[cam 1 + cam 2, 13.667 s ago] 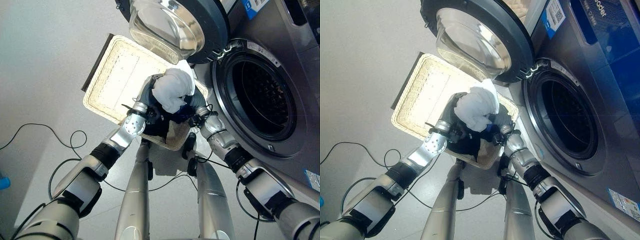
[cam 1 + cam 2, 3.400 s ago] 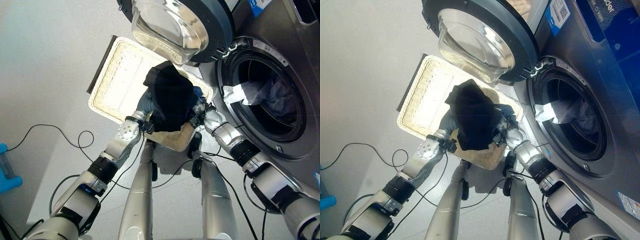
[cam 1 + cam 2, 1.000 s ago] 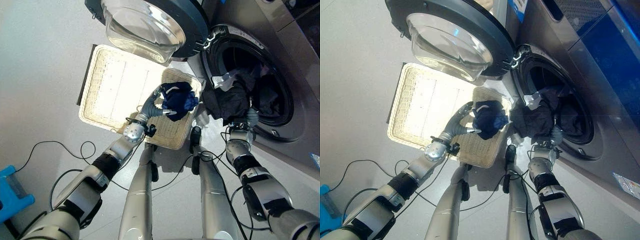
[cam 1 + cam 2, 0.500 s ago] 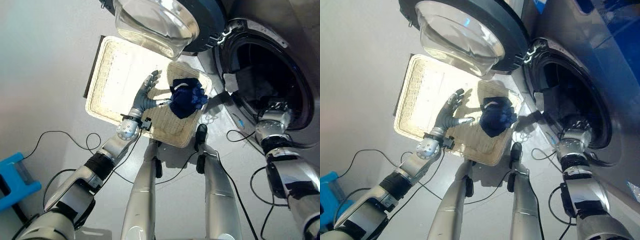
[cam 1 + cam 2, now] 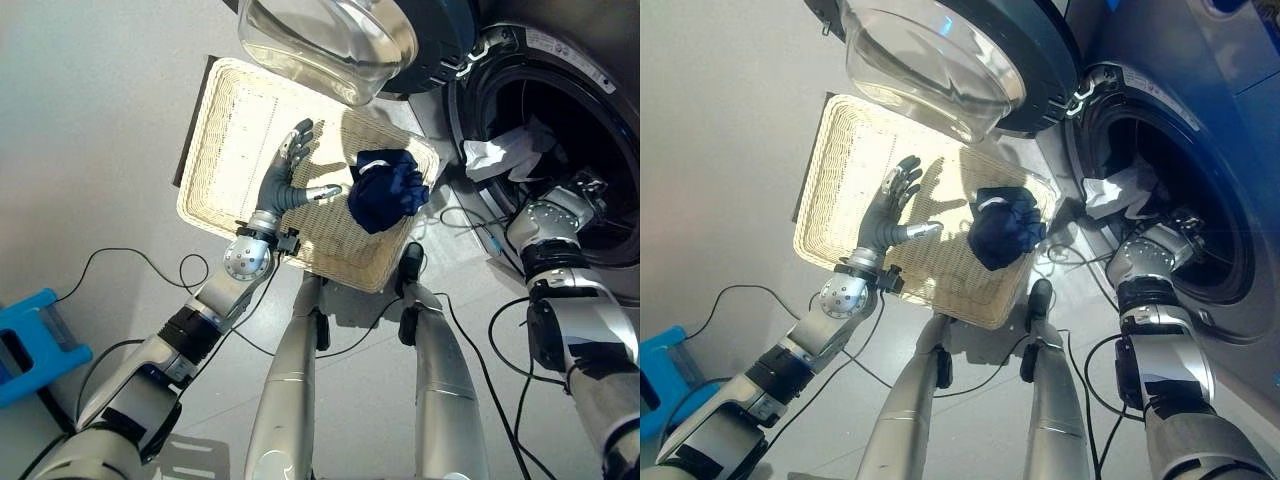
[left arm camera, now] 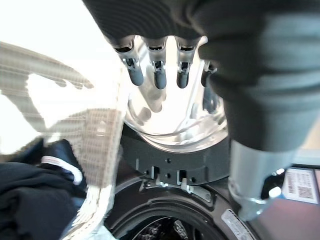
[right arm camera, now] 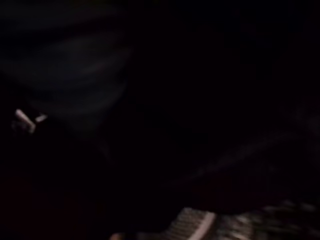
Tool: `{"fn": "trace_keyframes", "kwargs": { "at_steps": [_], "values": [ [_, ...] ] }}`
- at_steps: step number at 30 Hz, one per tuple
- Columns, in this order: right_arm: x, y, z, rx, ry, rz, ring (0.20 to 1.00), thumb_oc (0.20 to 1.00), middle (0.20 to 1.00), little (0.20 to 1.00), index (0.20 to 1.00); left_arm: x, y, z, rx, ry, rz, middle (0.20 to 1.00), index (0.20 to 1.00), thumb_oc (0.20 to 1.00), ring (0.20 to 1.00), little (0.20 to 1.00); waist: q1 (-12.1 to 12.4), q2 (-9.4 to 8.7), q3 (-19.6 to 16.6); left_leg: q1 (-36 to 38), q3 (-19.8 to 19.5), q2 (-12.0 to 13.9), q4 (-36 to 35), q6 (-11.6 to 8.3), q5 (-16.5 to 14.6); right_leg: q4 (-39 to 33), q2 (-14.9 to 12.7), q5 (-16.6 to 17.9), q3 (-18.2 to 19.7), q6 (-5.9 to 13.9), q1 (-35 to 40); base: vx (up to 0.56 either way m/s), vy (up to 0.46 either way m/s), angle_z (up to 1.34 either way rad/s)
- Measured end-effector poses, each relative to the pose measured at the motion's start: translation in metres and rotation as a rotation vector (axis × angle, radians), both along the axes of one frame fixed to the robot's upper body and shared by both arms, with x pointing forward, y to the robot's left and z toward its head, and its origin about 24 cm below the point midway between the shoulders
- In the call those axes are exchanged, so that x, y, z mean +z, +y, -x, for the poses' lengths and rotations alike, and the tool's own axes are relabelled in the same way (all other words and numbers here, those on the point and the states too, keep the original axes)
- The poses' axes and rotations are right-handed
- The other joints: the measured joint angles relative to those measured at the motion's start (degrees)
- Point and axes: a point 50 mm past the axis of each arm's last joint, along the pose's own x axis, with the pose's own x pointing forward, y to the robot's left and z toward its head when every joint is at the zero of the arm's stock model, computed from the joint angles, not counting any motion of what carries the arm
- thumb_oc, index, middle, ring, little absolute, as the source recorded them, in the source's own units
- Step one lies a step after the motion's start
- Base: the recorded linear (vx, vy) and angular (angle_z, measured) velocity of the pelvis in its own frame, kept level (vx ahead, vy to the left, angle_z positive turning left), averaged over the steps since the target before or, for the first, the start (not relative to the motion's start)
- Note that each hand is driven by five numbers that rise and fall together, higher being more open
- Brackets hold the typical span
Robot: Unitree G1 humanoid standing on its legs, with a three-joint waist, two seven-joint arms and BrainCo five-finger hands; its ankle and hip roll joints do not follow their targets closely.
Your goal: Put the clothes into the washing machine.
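A crumpled navy garment (image 5: 388, 190) lies in the right end of the pale wicker basket (image 5: 205, 140) on the floor. My left hand (image 5: 285, 176) hovers over the basket's middle, just left of the garment. Its fingers (image 6: 157, 70) are spread straight and hold nothing. My right arm (image 5: 549, 218) reaches into the washing machine's drum (image 5: 590, 110), and its hand is hidden in the dark inside. A white cloth (image 5: 502, 153) sits at the drum's near edge, with dark clothes behind it. In the left wrist view, the navy garment (image 6: 30, 195) lies by the basket wall (image 6: 105, 145).
The machine's round door (image 5: 340, 40), with its glass bowl, stands swung open above the basket's far end. The grey machine front (image 5: 1210, 330) runs along the right. A blue stool (image 5: 30, 345) stands on the floor at the far left.
My left hand has let go of the navy garment and opened beside it. My right arm has pushed the black garment into the drum and stays inside. The camera has shifted.
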Motion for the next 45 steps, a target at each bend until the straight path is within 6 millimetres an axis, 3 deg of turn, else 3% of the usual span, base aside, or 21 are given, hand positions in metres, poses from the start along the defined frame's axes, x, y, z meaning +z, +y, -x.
{"fn": "trace_keyframes", "kwargs": {
  "at_steps": [6,13,14,20,38,45],
  "values": [
    [0.012,0.006,0.007,-0.061,-0.076,-0.076,0.200,0.200,0.200,0.200,0.200,0.008,-0.004,0.000,-0.012,-0.026,0.011,1.000,1.000,1.000,1.000,1.000,-0.08,0.02,-0.01,0.24,0.05,0.00,0.11,0.09,0.10,0.37,-0.06,0.01,0.03,-0.02,0.09,0.00,0.000,0.00],
    [0.010,0.008,0.009,-0.097,-0.065,-0.130,0.200,0.200,0.200,0.200,0.200,0.008,-0.003,0.000,-0.009,-0.026,0.010,1.000,1.000,1.000,1.000,1.000,0.04,0.03,-0.01,0.70,0.14,-0.22,0.14,0.23,0.22,0.74,-0.36,0.01,0.08,-0.02,0.43,0.00,0.000,0.00],
    [0.008,0.007,0.009,-0.098,-0.056,-0.135,1.000,1.000,1.000,1.000,1.000,0.008,-0.003,0.000,-0.008,-0.026,0.009,1.000,1.000,1.000,1.000,1.000,0.05,0.19,-0.09,1.28,0.27,-0.30,0.02,0.25,0.23,0.76,-0.48,0.01,0.12,-0.01,0.87,0.00,0.000,0.00],
    [0.011,0.008,0.008,-0.087,-0.071,-0.102,1.000,1.000,1.000,1.000,1.000,0.012,-0.007,0.003,-0.031,-0.043,0.019,1.000,1.000,1.000,1.000,1.000,-0.08,1.18,-0.03,1.71,0.33,-0.43,0.04,0.37,0.32,1.07,-0.59,0.01,0.16,0.00,1.12,0.00,0.005,0.00],
    [0.008,0.016,-0.003,0.007,-0.055,-0.007,1.000,1.000,1.000,1.000,1.000,0.012,-0.007,0.003,-0.037,-0.042,0.014,1.000,1.000,1.000,1.000,1.000,-0.23,1.20,-0.03,2.60,0.44,-0.44,0.06,0.39,0.35,1.20,-0.62,0.01,0.21,0.00,1.93,0.00,0.000,0.00],
    [-0.003,0.022,-0.011,0.059,-0.008,0.088,1.000,1.000,1.000,1.000,1.000,0.007,-0.008,0.000,-0.015,-0.016,-0.029,1.000,1.000,1.000,1.000,1.000,-0.35,1.24,-0.06,3.42,0.46,-0.43,-0.09,0.40,0.35,1.02,-0.61,0.02,0.17,0.04,2.76,0.00,0.000,0.00]
  ]
}}
